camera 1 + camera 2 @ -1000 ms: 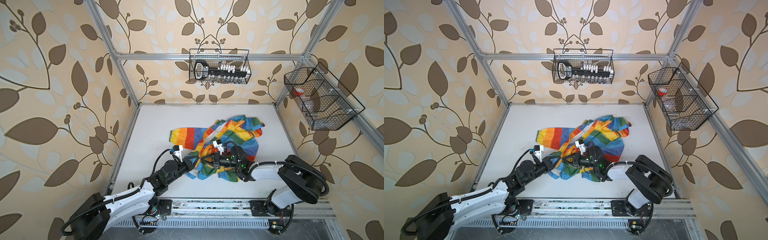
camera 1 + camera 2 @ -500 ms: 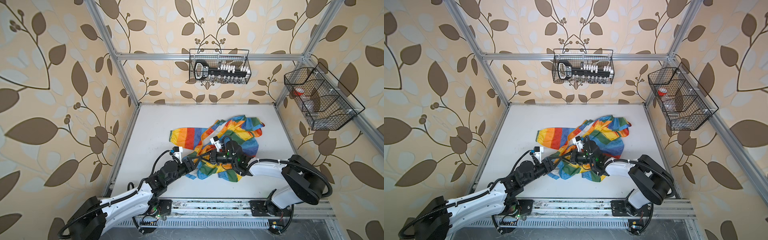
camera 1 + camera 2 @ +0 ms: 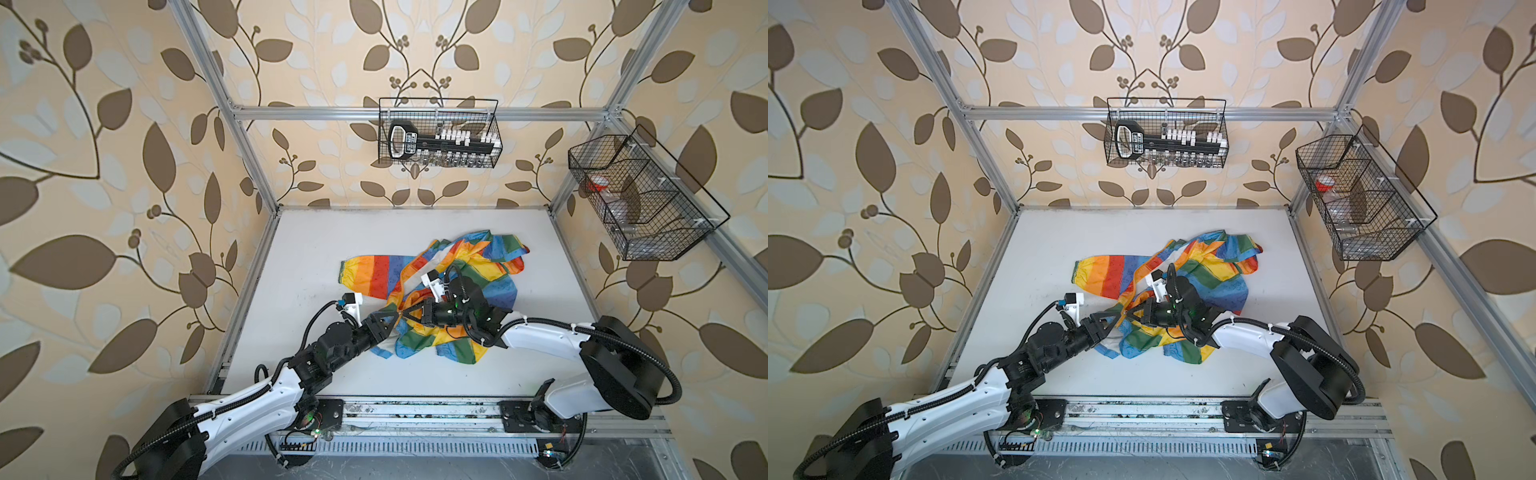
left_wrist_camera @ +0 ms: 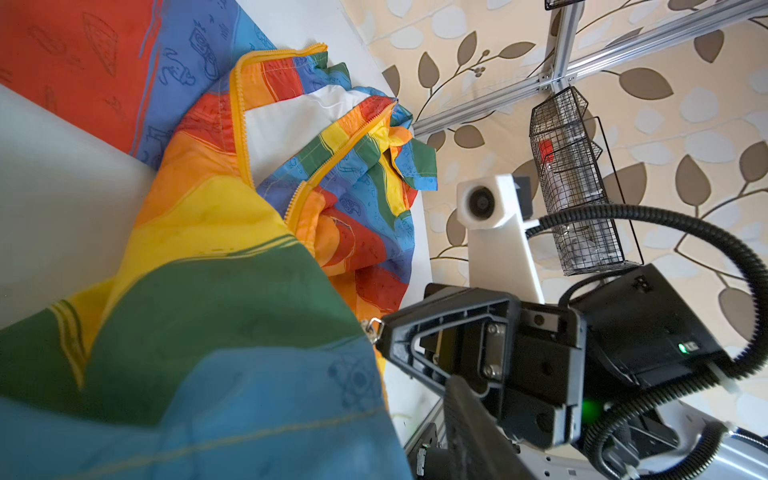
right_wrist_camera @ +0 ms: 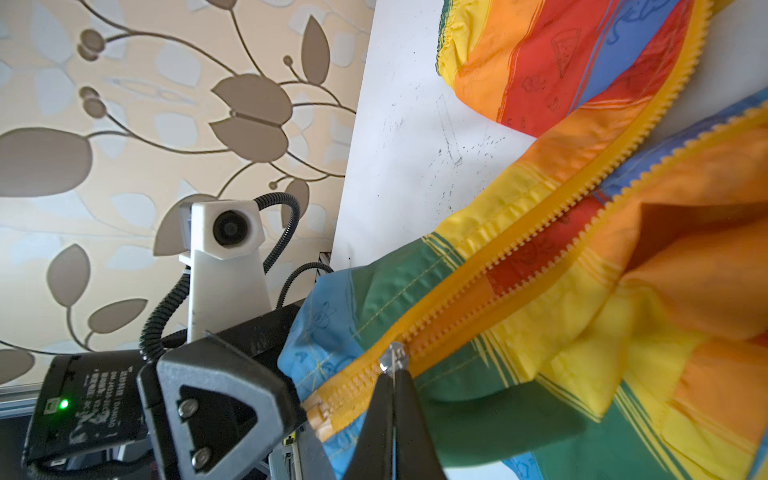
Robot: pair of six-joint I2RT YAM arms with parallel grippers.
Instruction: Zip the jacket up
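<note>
1. The right pincer (image 5: 393, 376) has two thin black tips pressed together, pinching the small shiny metal pull (image 5: 394, 360) of the zipper slider.
2. The zipper (image 5: 552, 216) has chunky orange-yellow plastic teeth on matching tape. From the pull to its squared end (image 5: 319, 415) the two rows are meshed. Past the pull they fork into a V and run apart.
3. The left pincer (image 3: 392, 321) is black, with hollow triangular fingers (image 5: 232, 374), tip to tip with the right one in both top views. It sits at the blue-and-green hem (image 5: 332, 316), just beside the zipper's end. It is about half spread, not clamped on the cloth.
4. The jacket (image 3: 478, 266) is thin, crinkly cloth in red, orange, yellow, green and blue blocks with faint line drawings printed on it. It lies crumpled in the middle of the desk, hem end at the two pincers. One sleeve (image 3: 365, 272) lies flat toward the left, its cuff (image 5: 446, 45) gathered. Off-white lining (image 4: 291, 124) shows inside the V.
5. The desk (image 3: 316, 249) is flat, matte white, lightly scuffed, edged by aluminium rails (image 3: 245, 291).
6. The walls (image 3: 124, 208) carry beige paper with brown leaves. A black wire basket (image 3: 438, 133) hangs on the back rail and a mesh basket (image 3: 642, 199) on the right wall.
</note>
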